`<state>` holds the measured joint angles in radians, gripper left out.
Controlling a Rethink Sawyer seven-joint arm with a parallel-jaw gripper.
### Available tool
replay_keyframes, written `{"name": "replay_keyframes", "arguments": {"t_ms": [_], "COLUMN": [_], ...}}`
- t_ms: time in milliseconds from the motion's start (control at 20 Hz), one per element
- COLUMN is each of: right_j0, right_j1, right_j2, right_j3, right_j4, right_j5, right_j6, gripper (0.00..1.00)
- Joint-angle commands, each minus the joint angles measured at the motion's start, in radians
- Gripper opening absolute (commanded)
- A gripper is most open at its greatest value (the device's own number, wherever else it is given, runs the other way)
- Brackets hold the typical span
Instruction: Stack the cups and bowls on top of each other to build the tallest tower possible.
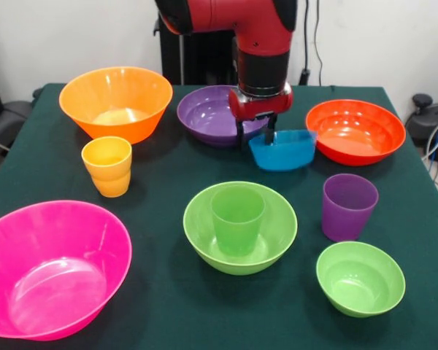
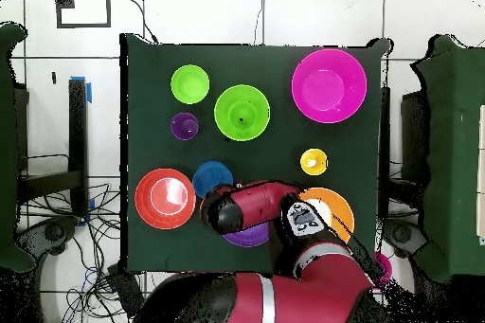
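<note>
My gripper (image 1: pixel 255 140) hangs from the red arm at the table's far middle. Its fingers straddle the left rim of the small blue bowl (image 1: pixel 283 150), which rests on the table; it also shows in the overhead view (image 2: pixel 210 175). The green cup (image 1: pixel 237 217) stands upright inside the lime-green bowl (image 1: pixel 279 235) at the centre. The purple cup (image 1: pixel 348 206) stands to its right, with the small green bowl (image 1: pixel 360 278) in front of it. The yellow-orange cup (image 1: pixel 107 165) stands at the left.
The purple bowl (image 1: pixel 203 113) lies just behind my gripper, and the red-orange bowl (image 1: pixel 355 131) is close to the blue bowl's right. The orange bowl (image 1: pixel 115 102) is far left and the pink bowl (image 1: pixel 51 266) near left.
</note>
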<state>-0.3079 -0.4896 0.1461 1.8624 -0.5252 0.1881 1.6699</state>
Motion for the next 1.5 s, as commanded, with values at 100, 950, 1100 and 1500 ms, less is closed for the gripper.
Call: {"name": "replay_keyframes", "arguments": {"t_ms": [100, 950, 1100, 1500], "right_j0": [0.037, 0.043, 0.044, 0.035], "right_j1": [0.151, 0.152, 0.093, -0.101], "right_j2": [-0.044, -0.048, -0.030, 0.020], "right_j3": [-0.159, -0.163, -0.133, -0.041], "right_j4": [-0.060, -0.005, -0.004, 0.047], "right_j5": [-0.107, -0.081, -0.032, 0.158], "right_j6": [0.092, 0.089, 0.067, 0.015], "gripper": [1.00, 0.00, 0.00, 0.00]}}
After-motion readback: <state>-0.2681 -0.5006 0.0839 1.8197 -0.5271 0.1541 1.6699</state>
